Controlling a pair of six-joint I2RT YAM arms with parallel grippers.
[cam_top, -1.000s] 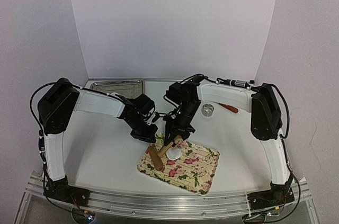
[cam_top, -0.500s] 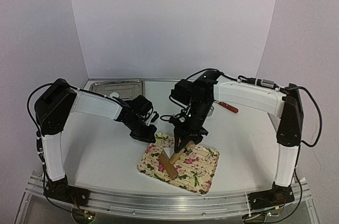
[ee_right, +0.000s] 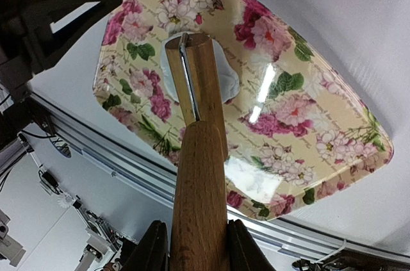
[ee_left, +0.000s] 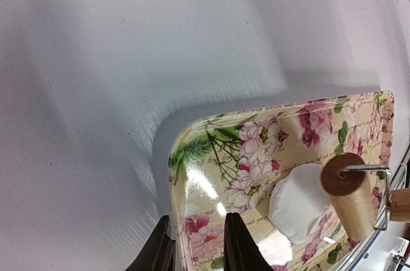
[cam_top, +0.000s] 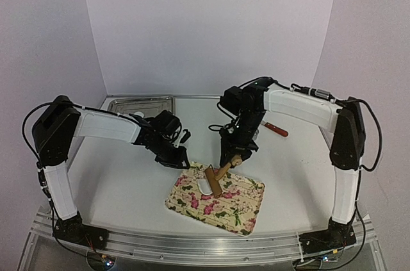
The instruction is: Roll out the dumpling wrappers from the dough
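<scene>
Right fingers (ee_right: pixel 154 248) clamped on the wooden handle of the rolling pin (ee_right: pixel 200 156) — its roller lies across the dumpling wrapper (ee_left: pixel 296 202), a flat white disc on the floral tray (cam_top: pixel 242 212), towards the tray's far-left corner. Left fingers (ee_left: pixel 160 248) apart, straddling the tray's left rim, gap showing on either side of it. Tray sits on the white surface (cam_top: pixel 122 181) between the two arms. At the back-left — a metal tray (cam_top: pixel 141 102); a red-handled tool (cam_top: pixel 277 131) lies beyond the right arm.
</scene>
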